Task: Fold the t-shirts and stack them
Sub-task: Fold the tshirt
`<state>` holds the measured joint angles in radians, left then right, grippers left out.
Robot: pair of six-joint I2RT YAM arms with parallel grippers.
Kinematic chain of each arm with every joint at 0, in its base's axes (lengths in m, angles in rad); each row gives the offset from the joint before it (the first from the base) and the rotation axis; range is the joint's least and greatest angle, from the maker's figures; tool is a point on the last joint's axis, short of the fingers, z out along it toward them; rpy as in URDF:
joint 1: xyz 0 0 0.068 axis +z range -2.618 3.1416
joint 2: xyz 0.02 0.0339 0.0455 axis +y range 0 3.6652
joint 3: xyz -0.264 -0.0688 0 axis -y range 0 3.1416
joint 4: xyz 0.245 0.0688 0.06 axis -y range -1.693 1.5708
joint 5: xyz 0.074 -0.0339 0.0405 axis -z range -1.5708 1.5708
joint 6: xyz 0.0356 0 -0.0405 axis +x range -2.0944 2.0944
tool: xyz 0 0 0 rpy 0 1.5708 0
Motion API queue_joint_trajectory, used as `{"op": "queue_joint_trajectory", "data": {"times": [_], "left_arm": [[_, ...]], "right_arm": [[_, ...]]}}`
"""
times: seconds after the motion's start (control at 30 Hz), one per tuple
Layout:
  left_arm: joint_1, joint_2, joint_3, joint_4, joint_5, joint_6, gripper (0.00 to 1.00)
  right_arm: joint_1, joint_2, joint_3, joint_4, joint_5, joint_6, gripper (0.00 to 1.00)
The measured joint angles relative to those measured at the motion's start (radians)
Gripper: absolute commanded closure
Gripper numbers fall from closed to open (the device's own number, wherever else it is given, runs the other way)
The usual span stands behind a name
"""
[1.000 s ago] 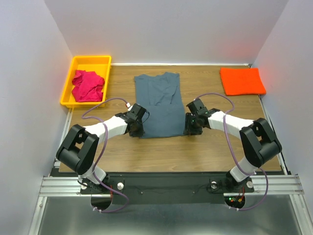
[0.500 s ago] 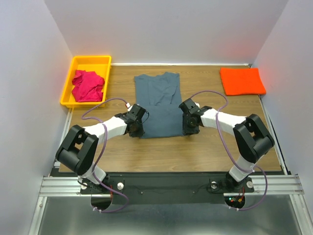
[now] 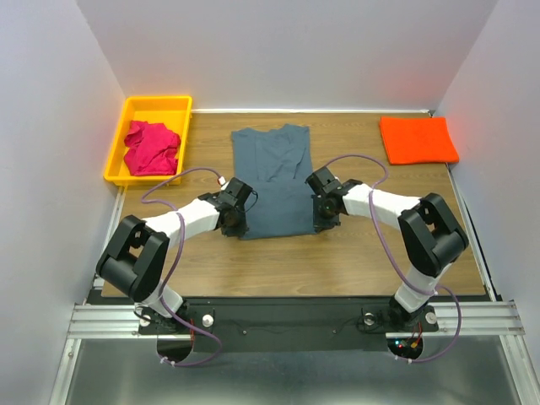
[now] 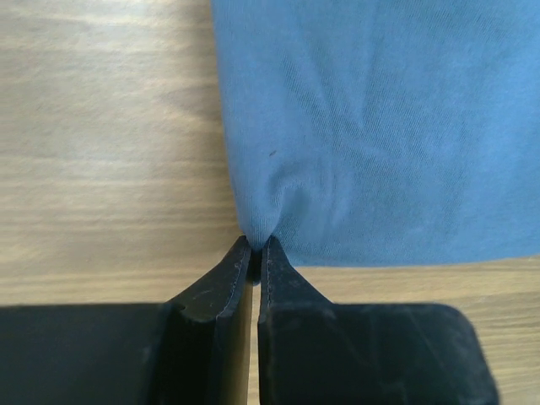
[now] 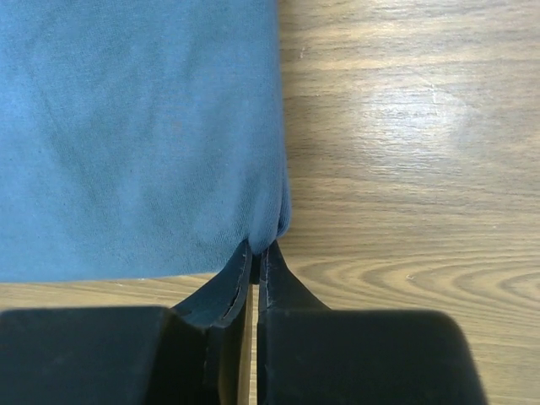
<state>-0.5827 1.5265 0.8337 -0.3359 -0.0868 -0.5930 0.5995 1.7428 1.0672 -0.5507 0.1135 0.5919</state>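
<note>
The large t-shirt [image 3: 274,181] lies in the middle of the table [image 3: 354,261]. The bin [image 3: 158,105] stands at the far left corner with a second t-shirt [image 3: 152,148] in it, and a third t-shirt [image 3: 418,139] lies at the far right corner. The left gripper [image 4: 256,247] is at the near left corner of the large t-shirt, and the right gripper [image 5: 256,247] at its near right corner.

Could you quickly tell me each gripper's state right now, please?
Left gripper: shut on the grey-blue t-shirt, near-left corner.
Right gripper: shut on the same shirt, near-right corner.
</note>
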Motion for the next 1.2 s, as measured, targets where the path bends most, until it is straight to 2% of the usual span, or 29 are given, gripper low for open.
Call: {"op": "queue_joint_trajectory", "data": {"times": [0.27, 0.47, 0.7, 0.9, 1.07, 1.2], "left_arm": [[-0.004, -0.045, 0.034, -0.084, 0.04, 0.008, 1.0], [-0.037, -0.279, -0.119, -0.089, 0.187, -0.043, 1.0], [-0.152, -0.435, -0.223, -0.13, 0.286, -0.136, 1.0], [-0.164, -0.553, -0.191, -0.202, 0.276, -0.207, 1.0], [-0.163, -0.526, -0.04, -0.267, 0.209, -0.209, 1.0], [-0.162, -0.461, 0.069, -0.289, 0.141, -0.203, 1.0]], "right_arm": [[-0.02, -0.097, -0.092, -0.047, 0.009, -0.039, 0.99], [-0.021, -0.313, -0.273, -0.15, -0.097, -0.033, 0.99], [-0.022, -0.508, -0.32, -0.317, -0.149, -0.007, 0.99], [-0.022, -0.541, -0.196, -0.465, -0.14, 0.0, 0.99], [-0.023, -0.521, 0.035, -0.569, -0.056, -0.024, 0.99], [-0.023, -0.474, 0.144, -0.617, 0.012, -0.05, 0.99]]}}
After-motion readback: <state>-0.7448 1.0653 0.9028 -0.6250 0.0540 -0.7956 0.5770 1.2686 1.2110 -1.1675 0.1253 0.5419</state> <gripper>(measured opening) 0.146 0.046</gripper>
